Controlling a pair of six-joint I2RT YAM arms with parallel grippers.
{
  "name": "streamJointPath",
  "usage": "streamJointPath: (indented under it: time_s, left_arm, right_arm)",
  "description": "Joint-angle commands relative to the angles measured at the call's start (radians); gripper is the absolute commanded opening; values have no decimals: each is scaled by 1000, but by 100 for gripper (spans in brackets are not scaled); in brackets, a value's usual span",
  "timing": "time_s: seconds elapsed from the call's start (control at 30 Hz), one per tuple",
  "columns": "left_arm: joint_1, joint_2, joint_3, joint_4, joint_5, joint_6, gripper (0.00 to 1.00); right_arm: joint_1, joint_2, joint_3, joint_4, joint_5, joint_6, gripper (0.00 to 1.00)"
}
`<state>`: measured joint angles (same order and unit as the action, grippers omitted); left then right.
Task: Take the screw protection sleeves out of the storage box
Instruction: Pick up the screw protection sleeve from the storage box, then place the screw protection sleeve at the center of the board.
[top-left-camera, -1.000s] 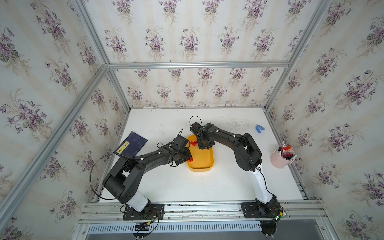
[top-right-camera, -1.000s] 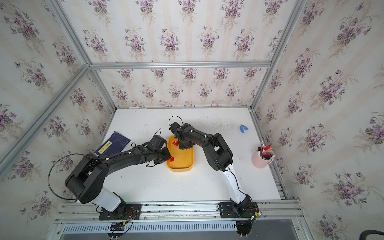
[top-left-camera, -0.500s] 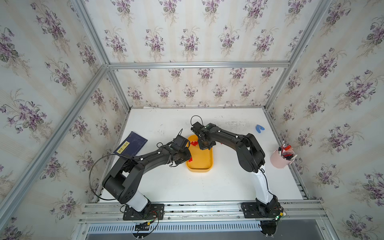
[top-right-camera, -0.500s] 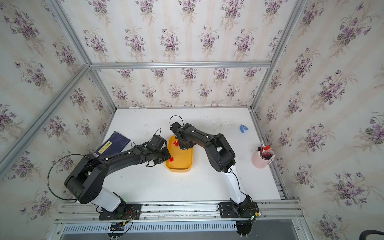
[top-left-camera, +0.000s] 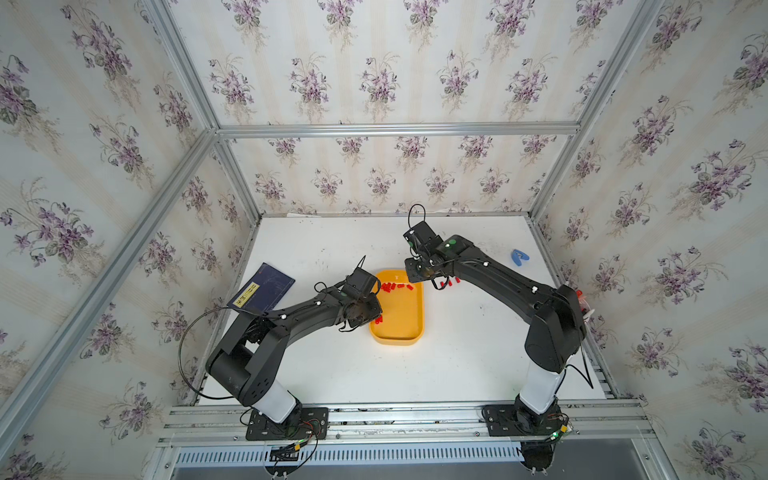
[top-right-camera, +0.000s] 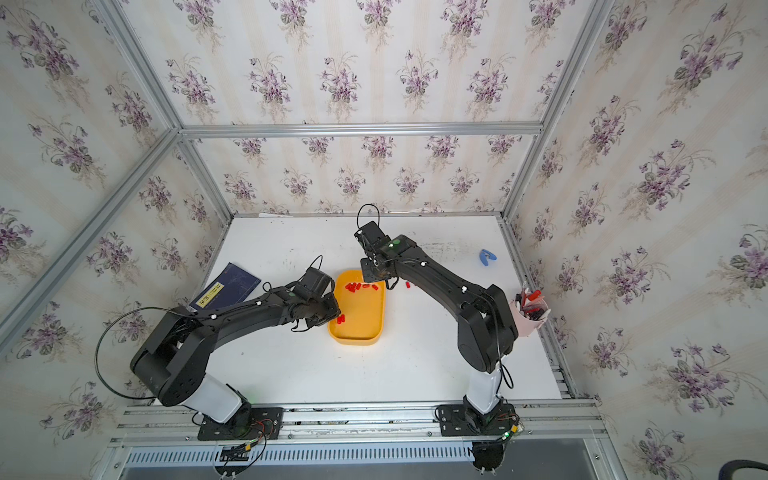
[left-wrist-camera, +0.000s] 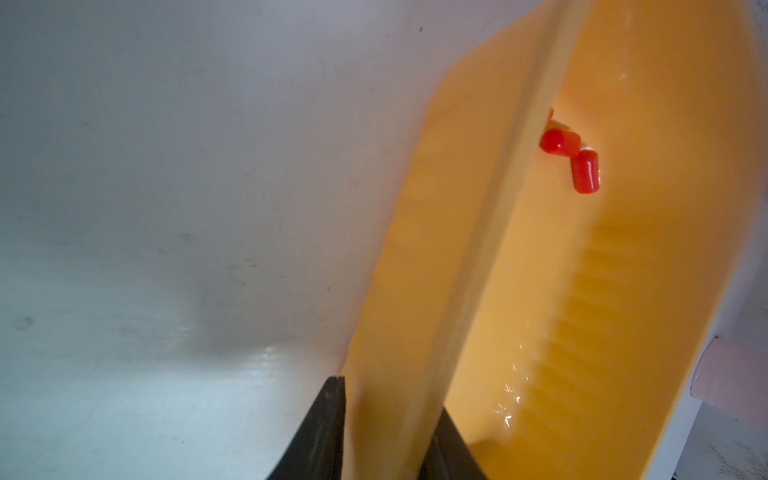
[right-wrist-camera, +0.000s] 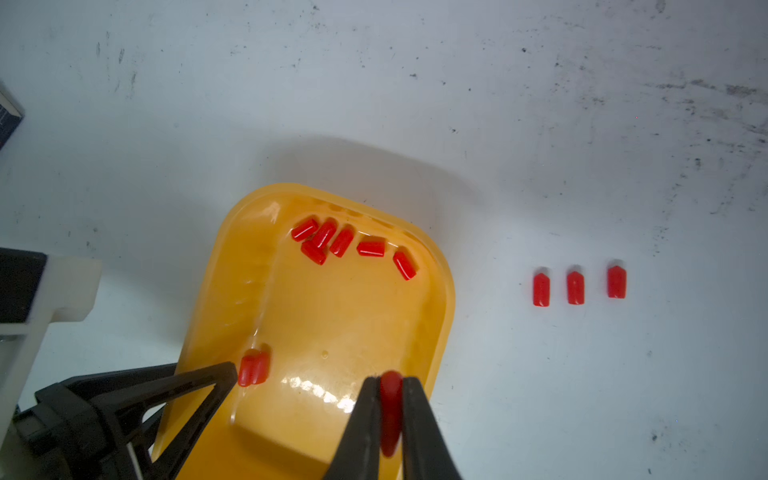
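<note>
Nearest us, the left fingers (left-wrist-camera: 324, 432) are clamped on the left wall of the storage box (top-left-camera: 401, 320), one outside it and one inside. The box is a shallow yellow-orange tray with rounded corners, and it sits mid-desk (top-left-camera: 457, 365). Just inside that wall we see two screw protection sleeves (right-wrist-camera: 253, 368), small glossy red caps lying side by side. Farther on, six sleeves (right-wrist-camera: 340, 241) lie bunched at the far end of the box. Above the box, the right fingers (right-wrist-camera: 419, 432) are almost closed, pinching one red sleeve (right-wrist-camera: 390, 399) between them. Three more sleeves (right-wrist-camera: 575, 286) sit in a spaced row on the desk, off the box's right side.
</note>
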<state>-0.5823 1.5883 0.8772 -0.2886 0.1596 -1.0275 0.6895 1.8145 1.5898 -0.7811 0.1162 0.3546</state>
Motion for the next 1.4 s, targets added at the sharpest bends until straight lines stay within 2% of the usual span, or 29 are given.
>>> streamJointPath:
  time_s: [0.0, 0.17, 0.43, 0.53, 0.83, 1.37]
  left_arm:
    - [1, -3, 7, -22, -20, 9, 32]
    - [1, -11, 13, -37, -26, 17, 33]
    - [1, -16, 14, -43, -31, 20, 33]
    - [1, -16, 16, -43, -29, 21, 33]
    - [1, -16, 13, -40, -28, 20, 33]
    - [1, -7, 9, -31, -26, 21, 33]
  right_arm:
    - [-43, -34, -44, 16, -27, -38, 14]
    - [-112, -45, -106, 46, -35, -86, 14]
    - [-137, 67, -150, 118, -54, -119, 14]
    - [-181, 96, -159, 143, -64, -115, 14]
    - [-194, 187, -152, 169, -83, -122, 14]
    - [-201, 210, -163, 208, -71, -120, 19]
